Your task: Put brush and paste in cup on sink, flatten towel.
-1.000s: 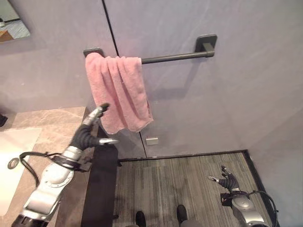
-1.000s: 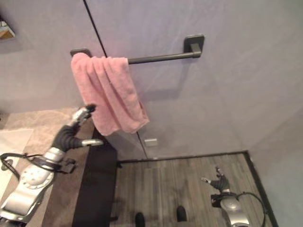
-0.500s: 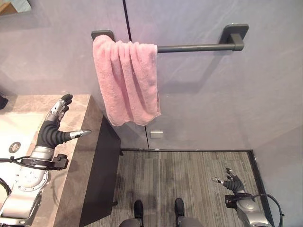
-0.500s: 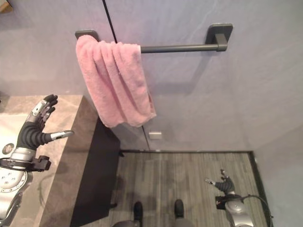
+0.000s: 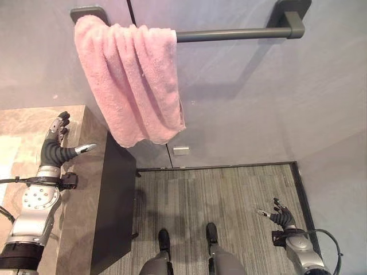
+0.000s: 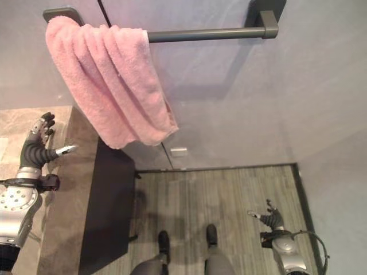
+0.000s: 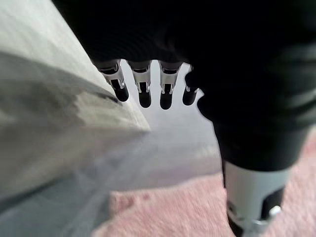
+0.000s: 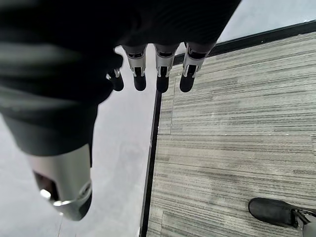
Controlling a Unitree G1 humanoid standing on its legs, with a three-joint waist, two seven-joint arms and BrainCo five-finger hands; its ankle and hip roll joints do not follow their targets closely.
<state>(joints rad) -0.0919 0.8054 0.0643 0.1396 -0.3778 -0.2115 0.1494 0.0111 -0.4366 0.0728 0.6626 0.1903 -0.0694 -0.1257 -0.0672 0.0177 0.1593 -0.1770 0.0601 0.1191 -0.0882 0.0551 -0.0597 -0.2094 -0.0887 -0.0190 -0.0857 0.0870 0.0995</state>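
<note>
The pink towel (image 5: 131, 86) hung bunched at the bar's (image 5: 229, 35) eleven o'clock end, while the left hand (image 5: 55, 148), fingers spread and empty, hovered over the counter (image 5: 77, 200) at eight o'clock and the right hand (image 5: 281, 218) hung relaxed and empty at five o'clock.

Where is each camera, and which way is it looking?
Left eye view: on the head, looking down at the towel on its bar, the counter and floor; left hand and right hand show, both open.
Right eye view: beside it, same scene, slightly shifted.
Left wrist view: on the left wrist, looking along its fingers toward the towel.
Right wrist view: on the right wrist, looking along its fingers at the floor.
Shared: both eyes and the left wrist see the towel.
</note>
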